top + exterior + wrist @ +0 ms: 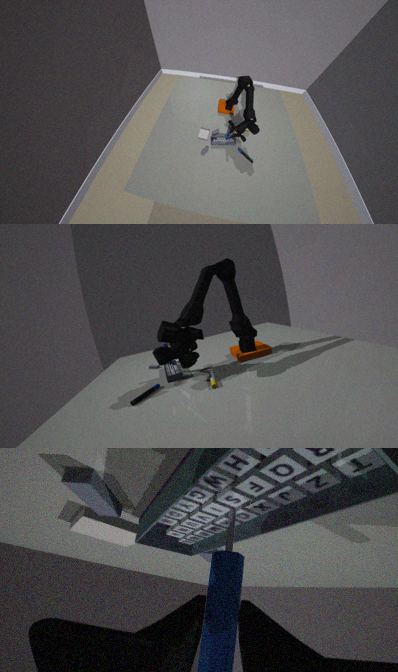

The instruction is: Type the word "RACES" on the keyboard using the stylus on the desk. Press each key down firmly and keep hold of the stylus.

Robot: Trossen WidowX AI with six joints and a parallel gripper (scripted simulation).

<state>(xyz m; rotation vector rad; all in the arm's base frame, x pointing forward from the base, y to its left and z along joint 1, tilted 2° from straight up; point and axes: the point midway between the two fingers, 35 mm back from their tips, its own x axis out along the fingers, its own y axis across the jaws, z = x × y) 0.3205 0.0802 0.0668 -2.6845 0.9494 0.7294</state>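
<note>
My gripper (233, 132) (222, 605) is shut on the blue stylus (229, 135) (225, 580), which points down at the keyboard (223, 144) (175, 378) (345, 491). In the wrist view the stylus's thin grey tip overlaps the lower edge of the S key (233, 499), with more keys around it. Whether the tip touches or presses a key cannot be told. In the exterior view the arm hides the fingertips and most of the stylus.
A black marker with a blue end (246, 156) (144, 396) lies near the keyboard's right end. A white marker with a yellow end (213, 382) lies beneath the arm. A white square block (203, 134) (102, 531) and small grey blocks (215, 132) (205, 150) lie left of the keyboard.
</note>
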